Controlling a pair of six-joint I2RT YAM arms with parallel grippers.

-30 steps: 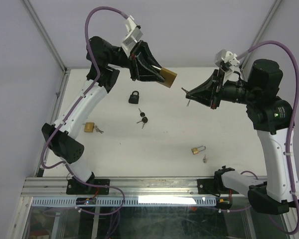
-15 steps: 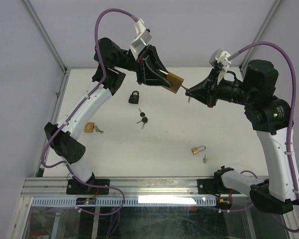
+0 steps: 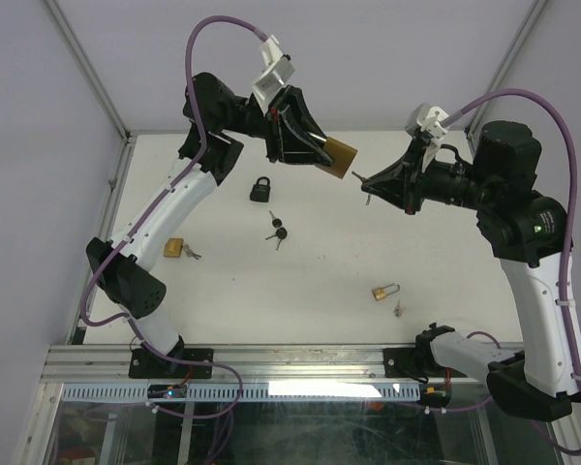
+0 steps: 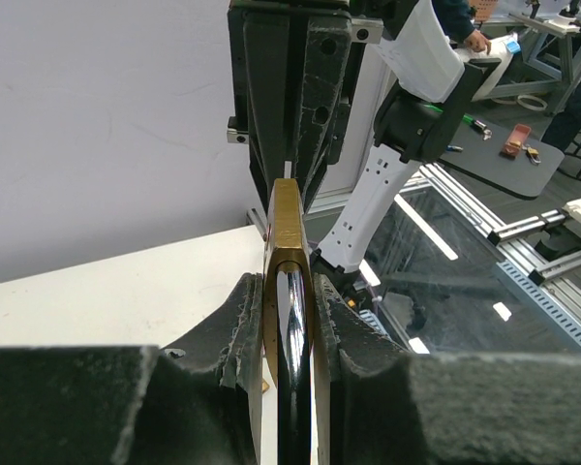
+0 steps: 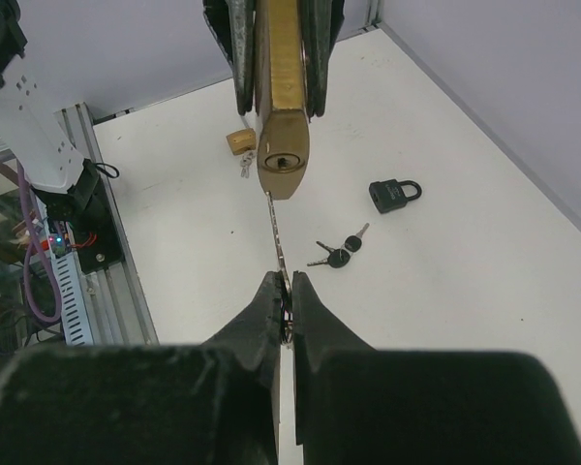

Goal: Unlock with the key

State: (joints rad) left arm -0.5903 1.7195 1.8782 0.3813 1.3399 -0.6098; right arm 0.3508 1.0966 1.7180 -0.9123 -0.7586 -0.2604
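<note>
So that keyhole (image 5: 276, 162) and blade line up in mid-air, the left tool (image 3: 320, 152) clenches the brass padlock (image 5: 282, 145) by its flat sides, keyhole end outward, while the right tool (image 5: 286, 291) pinches the slim silver key (image 5: 277, 231). Straight ahead of that tool's tips, the key's point lies close by the lock's rounded, polished base.

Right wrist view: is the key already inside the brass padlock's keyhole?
No: the keyhole in the brass padlock shows empty, and the key ends short of it.

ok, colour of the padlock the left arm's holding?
Brass-gold padlock; clearest in the right wrist view.
</note>
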